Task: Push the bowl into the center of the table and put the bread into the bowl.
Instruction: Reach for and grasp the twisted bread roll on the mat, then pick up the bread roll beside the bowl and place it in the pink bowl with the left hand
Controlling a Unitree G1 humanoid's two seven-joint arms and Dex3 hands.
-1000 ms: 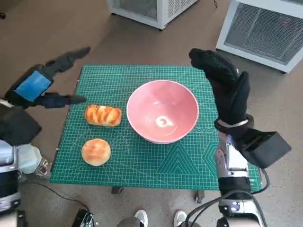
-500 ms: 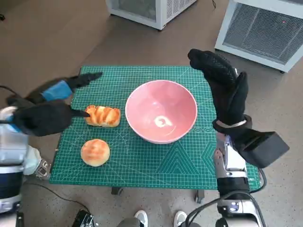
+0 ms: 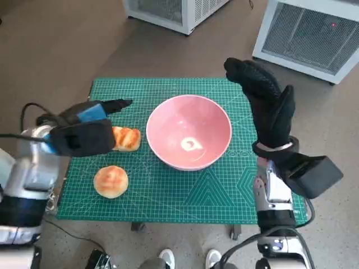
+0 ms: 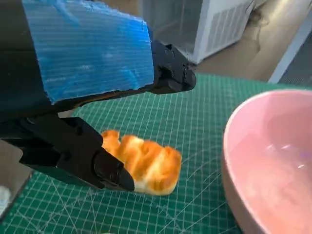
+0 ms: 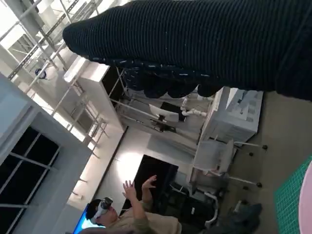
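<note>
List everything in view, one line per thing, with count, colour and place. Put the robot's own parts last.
bowl: one, pink, near the middle of the mat.
long bread: one, golden brown, left of the bowl, partly hidden by the left hand.
round bread: one, pale golden, at the mat's near left.
cutting mat: one, green with a grid, covering the table.
white cabinets: two, on the floor beyond the table.
person: one, arms raised, seen in the right wrist view.
left hand: one, black with blue tape, fingers apart over the long bread.
right hand: one, black glove, raised beside the bowl, holding nothing.
</note>
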